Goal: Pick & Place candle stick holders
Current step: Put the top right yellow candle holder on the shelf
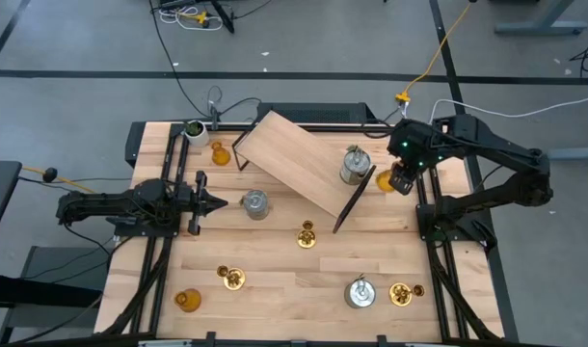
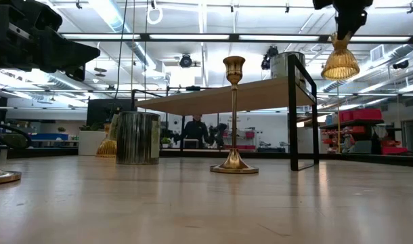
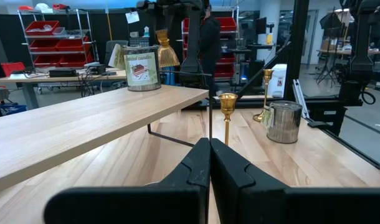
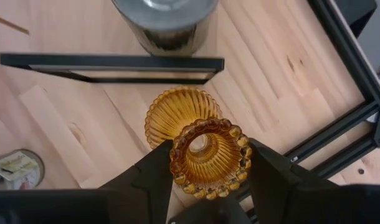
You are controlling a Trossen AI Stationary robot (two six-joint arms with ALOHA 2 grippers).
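Observation:
My right gripper (image 1: pixel 400 179) hangs above the table's far right, beside the raised wooden shelf (image 1: pixel 299 159), shut on an amber glass candle stick holder (image 4: pixel 205 149). In the low view this holder (image 2: pixel 340 62) floats well above the tabletop. A silver cylinder (image 1: pixel 354 166) stands on the shelf. On the table stand another silver cylinder (image 1: pixel 255 203), a slim brass stick (image 1: pixel 307 234) and another amber holder (image 1: pixel 219 152). My left gripper (image 1: pixel 222 202) rests shut and level at the table's left, touching nothing. My right gripper pinches the amber holder's beaded top rim (image 4: pixel 176 158) between its two fingers (image 4: pixel 265 171), one on each side. The fingers come from above, pointing steeply down. The holder hangs below them, its wider ribbed base (image 4: pixel 171 115) downward, lifted clear of table and shelf.
Near the front edge stand a brass stick (image 1: pixel 233 278), an amber holder (image 1: pixel 187 301), a silver cylinder (image 1: pixel 360 292) and a brass stick (image 1: pixel 402 292). A white pot with a plant (image 1: pixel 194 130) sits far left. The shelf's black leg frame (image 1: pixel 354 200) stands by my right gripper.

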